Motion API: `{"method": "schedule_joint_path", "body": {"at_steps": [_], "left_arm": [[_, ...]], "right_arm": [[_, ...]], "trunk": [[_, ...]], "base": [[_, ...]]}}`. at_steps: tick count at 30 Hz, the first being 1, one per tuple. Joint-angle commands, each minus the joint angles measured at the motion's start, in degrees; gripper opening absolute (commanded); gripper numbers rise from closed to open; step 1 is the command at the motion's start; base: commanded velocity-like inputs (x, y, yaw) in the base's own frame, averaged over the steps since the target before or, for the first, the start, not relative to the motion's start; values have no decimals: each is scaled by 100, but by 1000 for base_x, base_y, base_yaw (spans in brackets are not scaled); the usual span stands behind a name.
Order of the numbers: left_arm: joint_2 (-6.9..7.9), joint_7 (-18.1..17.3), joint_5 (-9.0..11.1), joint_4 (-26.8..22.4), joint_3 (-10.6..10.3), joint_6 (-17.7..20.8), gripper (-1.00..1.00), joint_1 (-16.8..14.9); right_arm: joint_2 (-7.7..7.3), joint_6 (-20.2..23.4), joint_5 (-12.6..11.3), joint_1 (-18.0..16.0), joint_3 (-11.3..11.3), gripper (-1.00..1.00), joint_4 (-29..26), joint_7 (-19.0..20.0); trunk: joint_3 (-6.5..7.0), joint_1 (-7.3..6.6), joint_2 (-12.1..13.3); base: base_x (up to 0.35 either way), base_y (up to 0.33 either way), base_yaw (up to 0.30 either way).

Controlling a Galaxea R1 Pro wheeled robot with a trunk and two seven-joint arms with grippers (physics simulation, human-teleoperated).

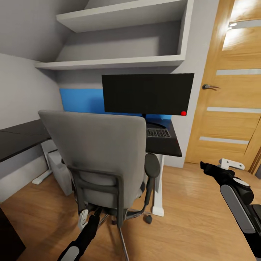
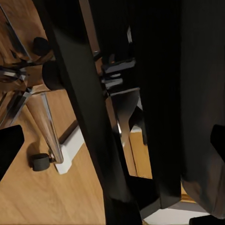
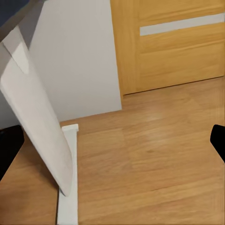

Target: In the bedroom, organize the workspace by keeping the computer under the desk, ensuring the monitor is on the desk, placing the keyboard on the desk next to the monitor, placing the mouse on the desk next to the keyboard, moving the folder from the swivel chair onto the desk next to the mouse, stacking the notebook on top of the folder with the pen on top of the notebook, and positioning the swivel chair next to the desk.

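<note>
The grey swivel chair stands with its back to me in front of the black desk. On the desk are the wide monitor and, under it, the keyboard. The computer stands under the desk. My left gripper is low behind the chair, open, with the chair's dark frame close between its fingertips. My right gripper hovers open right of the desk, facing the white desk leg. The folder, notebook, pen and mouse are out of view.
A wooden door stands at the right. White wall shelves hang above the monitor. The chair's chrome base and castors spread over the wood floor. A dark object sits at my lower left.
</note>
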Motion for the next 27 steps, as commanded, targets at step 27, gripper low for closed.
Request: {"method": "schedule_joint_path", "body": {"at_steps": [27], "left_arm": [[21,-15,61,59,9,45,100,-7]], "right_arm": [[-5,11,-57,-4,3,100,-7,-50]], "trunk": [[-6,0,-2]], "base": [[17,-14,0]]}}
